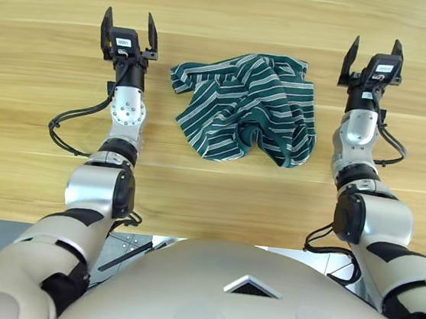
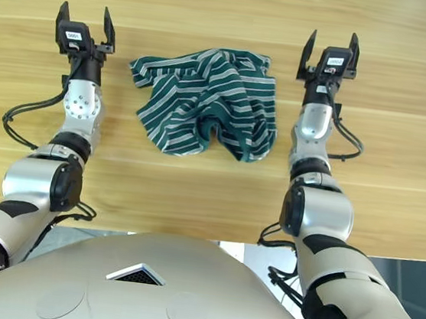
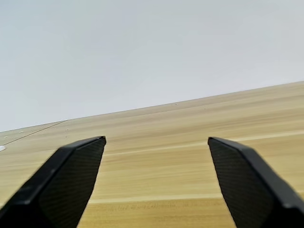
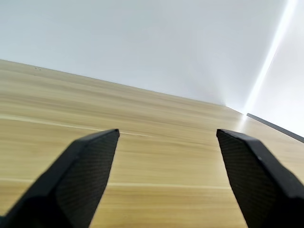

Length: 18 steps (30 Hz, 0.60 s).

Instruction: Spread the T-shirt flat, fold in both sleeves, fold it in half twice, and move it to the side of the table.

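Left eye view: the T-shirt [image 1: 244, 105], dark green with thin white stripes, lies crumpled in a heap on the wooden bench [image 1: 230, 7], straight ahead at 12 o'clock between the two arms. The left gripper [image 1: 129, 14] sits at 9 o'clock of the heap and the right gripper [image 1: 377, 42] at 3 o'clock, each near the cloth but apart from it. Both have their fingers released, spread wide and pointing to 12 o'clock, with nothing in them

Right eye view: one striped corner of the shirt reaches out toward 9 o'clock, and a black cable [image 2: 17, 118] loops off the left forearm onto the wood

Left wrist view: two black fingers [image 3: 71, 180] stand well apart over bare bench, with a pale wall [image 3: 142, 47] beyond

Right wrist view: this arm's fingers [image 4: 80, 175] are likewise parted over bare wood
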Available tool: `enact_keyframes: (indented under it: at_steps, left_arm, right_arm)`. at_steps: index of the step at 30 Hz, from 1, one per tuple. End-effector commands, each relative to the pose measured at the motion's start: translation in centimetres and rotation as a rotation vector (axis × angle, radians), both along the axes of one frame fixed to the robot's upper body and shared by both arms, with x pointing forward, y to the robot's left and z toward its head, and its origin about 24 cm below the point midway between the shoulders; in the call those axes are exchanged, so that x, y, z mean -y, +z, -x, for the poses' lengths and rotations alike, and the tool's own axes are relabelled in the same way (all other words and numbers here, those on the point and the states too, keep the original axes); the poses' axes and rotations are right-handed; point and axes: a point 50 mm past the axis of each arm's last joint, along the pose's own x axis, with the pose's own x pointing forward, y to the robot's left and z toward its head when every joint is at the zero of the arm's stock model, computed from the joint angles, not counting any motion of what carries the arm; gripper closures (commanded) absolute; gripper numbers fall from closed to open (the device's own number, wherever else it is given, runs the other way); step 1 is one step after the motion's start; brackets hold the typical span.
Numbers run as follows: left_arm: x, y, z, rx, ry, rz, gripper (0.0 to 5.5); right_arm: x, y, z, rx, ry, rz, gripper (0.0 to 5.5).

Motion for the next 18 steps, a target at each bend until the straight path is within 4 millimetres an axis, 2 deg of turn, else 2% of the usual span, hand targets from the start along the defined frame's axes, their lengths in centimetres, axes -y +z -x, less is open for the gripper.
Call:
enact_keyframes:
  at_steps: [1, 6, 18]
  left_arm:
    - [-0.17, 0.3, -0.1, 0.02, 0.034, -0.024, 1.48]
    - [0.03, 0.52, -0.41, 0.026, 0.061, -0.035, 1.48]
    - [0.79, 0.12, -0.7, -0.029, -0.023, 0.039, 1.48]
  right_arm:
    - [-0.15, 0.12, -0.2, -0.003, 0.0, 0.008, 1.7]
    - [0.14, 0.23, -0.12, 0.003, -0.019, 0.051, 1.7]
    - [0.04, 0.01, -0.13, -0.017, -0.016, 0.079, 1.7]
